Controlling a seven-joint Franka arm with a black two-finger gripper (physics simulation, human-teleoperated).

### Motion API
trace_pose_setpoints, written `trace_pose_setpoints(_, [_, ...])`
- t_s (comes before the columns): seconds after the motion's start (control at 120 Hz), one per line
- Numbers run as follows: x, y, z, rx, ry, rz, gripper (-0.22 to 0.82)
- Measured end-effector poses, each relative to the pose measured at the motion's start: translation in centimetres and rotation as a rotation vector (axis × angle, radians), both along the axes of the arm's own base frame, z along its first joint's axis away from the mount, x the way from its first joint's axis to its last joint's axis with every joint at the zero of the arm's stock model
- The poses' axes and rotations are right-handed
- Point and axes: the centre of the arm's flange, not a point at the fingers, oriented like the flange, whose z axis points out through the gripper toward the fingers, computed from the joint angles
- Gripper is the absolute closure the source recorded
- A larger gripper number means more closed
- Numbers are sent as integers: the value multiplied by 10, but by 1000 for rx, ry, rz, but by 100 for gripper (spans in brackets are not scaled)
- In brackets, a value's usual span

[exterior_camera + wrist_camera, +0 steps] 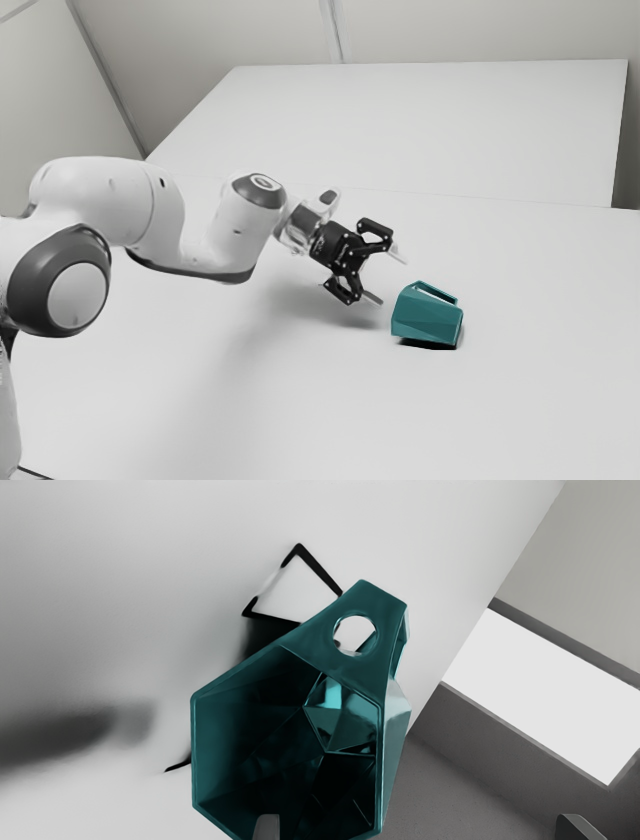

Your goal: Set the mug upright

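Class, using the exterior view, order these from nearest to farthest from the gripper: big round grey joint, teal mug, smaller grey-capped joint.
1. Teal mug: just past the gripper, toward the exterior view's right
2. Smaller grey-capped joint: up the arm
3. Big round grey joint: exterior view's left

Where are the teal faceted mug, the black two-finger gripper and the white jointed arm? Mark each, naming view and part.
Teal faceted mug (427, 320): exterior view, side wall.
Black two-finger gripper (386, 277): exterior view, between its parted fingertips.
White jointed arm (110, 200): exterior view, rounded link.
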Motion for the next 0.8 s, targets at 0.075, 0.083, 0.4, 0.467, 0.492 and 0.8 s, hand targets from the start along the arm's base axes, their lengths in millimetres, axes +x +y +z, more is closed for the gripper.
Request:
trace_pose_setpoints(0.075, [6,-4,-4,-15,3,27,0])
trace_pose_setpoints(0.083, [6,-4,-4,-16,4,30,0])
trace_pose_setpoints(0.4, [8,-27,-25,-35,33,84,0])
trace_pose_setpoints(0.467, [8,-31,-30,-42,42,96,0])
trace_pose_setpoints(0.492, [9,-32,-30,-43,41,100,0])
trace_pose_setpoints(0.8, [12,-28,-31,16,21,99,61])
